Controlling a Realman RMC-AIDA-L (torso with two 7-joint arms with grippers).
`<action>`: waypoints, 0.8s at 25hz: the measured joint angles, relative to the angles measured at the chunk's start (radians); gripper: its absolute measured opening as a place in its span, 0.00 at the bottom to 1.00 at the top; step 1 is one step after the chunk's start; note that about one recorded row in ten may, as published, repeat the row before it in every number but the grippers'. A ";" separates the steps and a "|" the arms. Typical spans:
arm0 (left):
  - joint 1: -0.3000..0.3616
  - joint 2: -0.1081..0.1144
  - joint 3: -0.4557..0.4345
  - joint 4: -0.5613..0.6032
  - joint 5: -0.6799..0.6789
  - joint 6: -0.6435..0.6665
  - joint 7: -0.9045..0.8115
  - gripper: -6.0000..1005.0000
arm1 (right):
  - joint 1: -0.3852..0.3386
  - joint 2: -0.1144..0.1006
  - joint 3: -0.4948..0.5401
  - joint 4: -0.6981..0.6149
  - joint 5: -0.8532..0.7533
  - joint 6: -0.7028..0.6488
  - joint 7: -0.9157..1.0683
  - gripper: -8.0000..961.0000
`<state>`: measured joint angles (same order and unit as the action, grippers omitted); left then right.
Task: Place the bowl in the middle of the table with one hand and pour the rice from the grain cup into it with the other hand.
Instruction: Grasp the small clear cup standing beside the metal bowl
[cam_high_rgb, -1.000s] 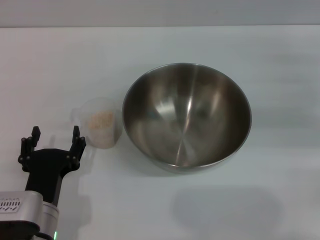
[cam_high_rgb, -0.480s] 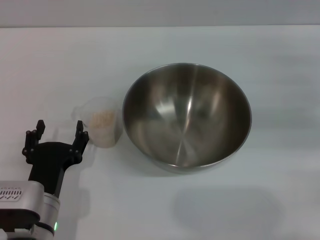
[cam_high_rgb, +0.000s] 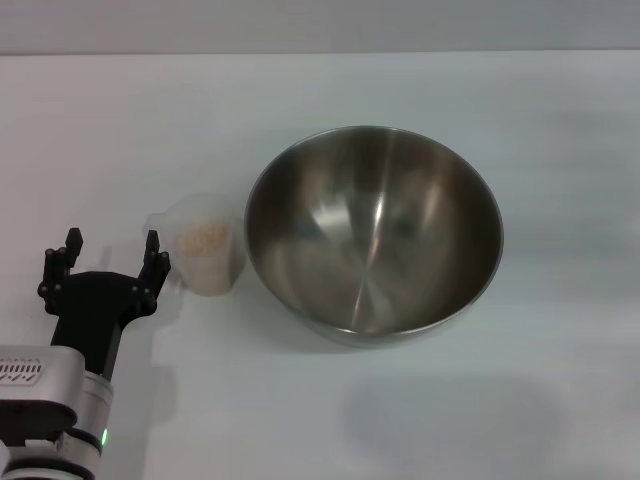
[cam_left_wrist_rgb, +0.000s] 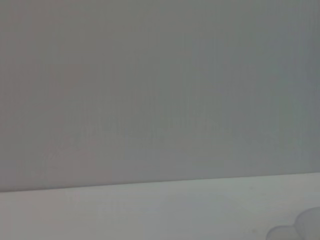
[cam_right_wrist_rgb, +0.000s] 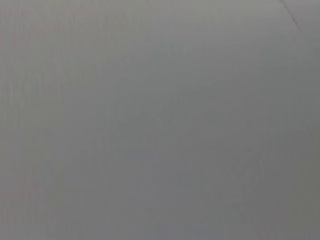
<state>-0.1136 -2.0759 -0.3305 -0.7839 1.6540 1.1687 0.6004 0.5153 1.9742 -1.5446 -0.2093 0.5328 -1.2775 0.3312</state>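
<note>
Near the worktop's middle: bowl, big shiny steel one, sitting upright on the white worktop, nothing visible inside it
Just left of the bowl: grain cup, clear plastic, upright, right beside the bowl's rim or maybe touching it, can't quite call it
Inside the cup: rice, pale beige heap, all of it in the cup
Cup handle: small tab sticking out on the cup's left side, toward the left arm
Left gripper: low at the near-left, pointing away from the robot, fingers spread apart with nothing between them
Gripper vs cup: right-hand finger just beside the cup's handle side, cup outside the gap, contact impossible to tell from the head view
Left wrist view: mostly blank grey wall, strip of white worktop, and a pale rounded edge in one corner, probably the cup but too faint to be sure
Right gripper: nowhere in the head view
Right wrist view: plain grey, nothing to make out
</note>
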 joint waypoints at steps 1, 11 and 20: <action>-0.003 0.000 0.000 0.002 0.000 0.000 0.000 0.84 | 0.000 0.001 0.000 -0.001 0.000 0.000 0.000 0.51; -0.035 0.000 -0.002 0.040 0.000 -0.005 -0.075 0.84 | 0.000 0.002 0.000 -0.005 -0.001 0.002 0.000 0.51; -0.049 0.001 -0.001 0.050 0.001 -0.028 -0.080 0.84 | 0.006 0.002 0.000 -0.006 -0.001 0.004 0.000 0.51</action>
<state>-0.1629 -2.0754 -0.3319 -0.7338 1.6549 1.1406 0.5202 0.5210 1.9766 -1.5447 -0.2148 0.5322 -1.2731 0.3313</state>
